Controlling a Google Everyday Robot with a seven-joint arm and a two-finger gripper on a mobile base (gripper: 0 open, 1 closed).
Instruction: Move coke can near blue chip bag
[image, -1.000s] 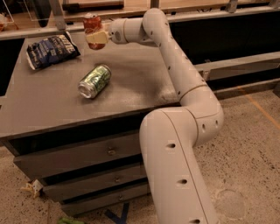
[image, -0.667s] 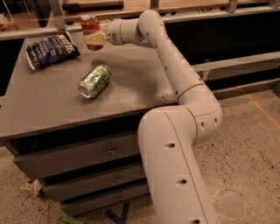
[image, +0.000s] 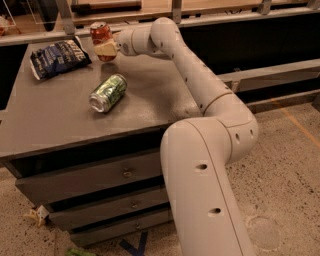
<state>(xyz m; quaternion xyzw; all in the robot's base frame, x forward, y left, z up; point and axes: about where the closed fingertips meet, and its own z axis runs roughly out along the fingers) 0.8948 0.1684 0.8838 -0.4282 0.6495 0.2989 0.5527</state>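
The coke can (image: 100, 34) is a small red can with a silver top, standing upright at the far edge of the grey cabinet top (image: 50, 115). My gripper (image: 103, 49) is shut on the coke can, with one pale finger (image: 106, 49) across its lower front. The blue chip bag (image: 59, 57) lies flat at the back left of the top, just left of the can, with a small gap between them.
A green and silver can (image: 108, 92) lies on its side in the middle of the top, in front of the gripper. The cabinet has drawers (image: 100, 180) below. A railing (image: 200, 15) runs behind the cabinet. My arm (image: 200, 85) reaches over the right side.
The gripper with the coke can has moved a little left, toward the blue chip bag. The green can and the bag have not moved.
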